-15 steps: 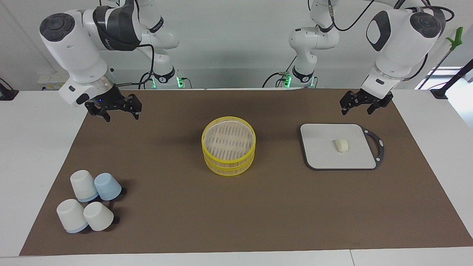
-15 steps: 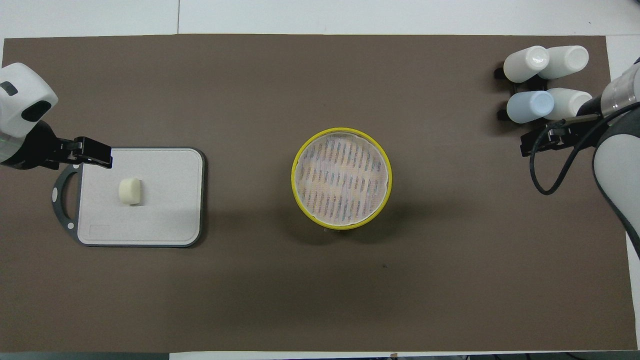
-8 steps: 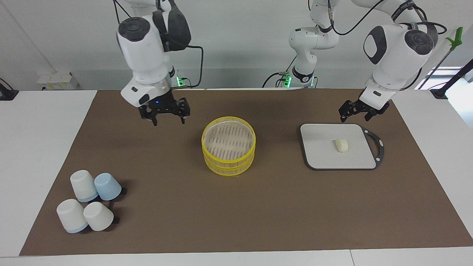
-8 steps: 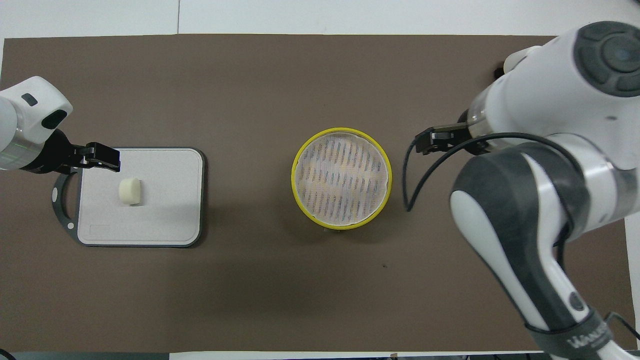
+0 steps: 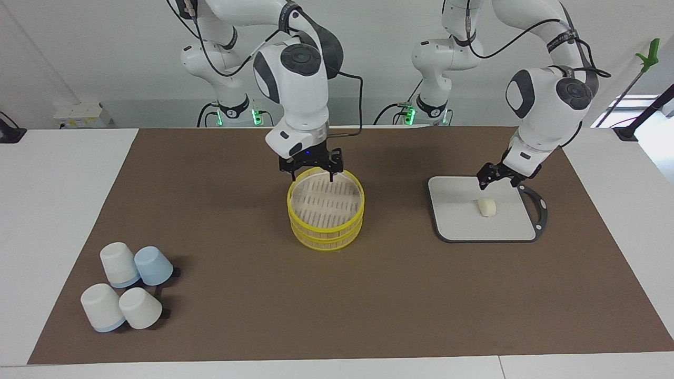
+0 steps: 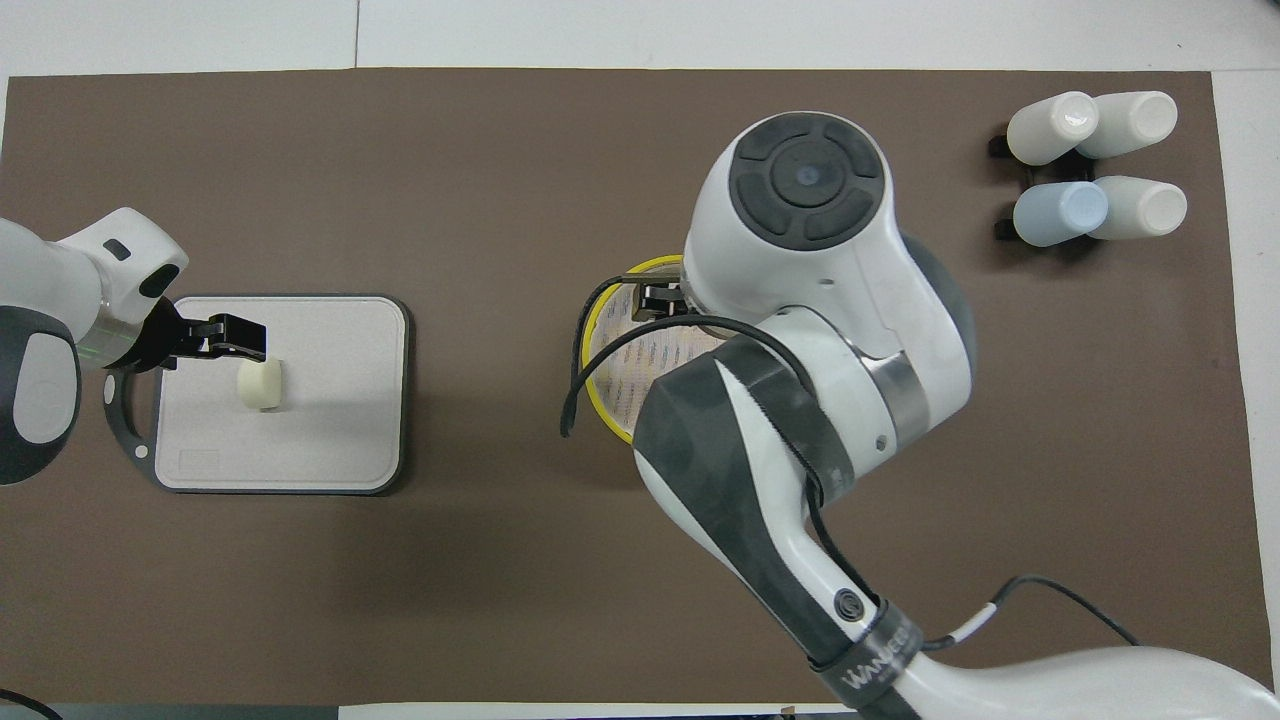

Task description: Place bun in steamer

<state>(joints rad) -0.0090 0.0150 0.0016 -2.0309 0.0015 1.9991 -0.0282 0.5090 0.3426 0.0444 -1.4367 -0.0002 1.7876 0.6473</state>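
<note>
The bun (image 5: 486,206) lies on a grey board (image 5: 458,223) toward the left arm's end of the table; it also shows in the overhead view (image 6: 260,385). The steamer (image 5: 325,231), two yellow-rimmed tiers, stands mid-table with nothing in it; my right arm hides most of it in the overhead view (image 6: 597,340). My left gripper (image 5: 497,180) is open and hovers well above the bun, over the board; it also shows in the overhead view (image 6: 240,345). My right gripper (image 5: 310,175) is open and empty, high over the steamer.
Several upturned cups (image 5: 129,287), white and pale blue, stand on a small black rack at the right arm's end, farther from the robots (image 6: 1090,165). A brown mat (image 5: 242,295) covers the table. The board (image 6: 330,440) has a black loop handle.
My right arm has swung from the cups' end of the table to over the steamer. My left gripper has come down and in, from the board's edge to some way above the bun.
</note>
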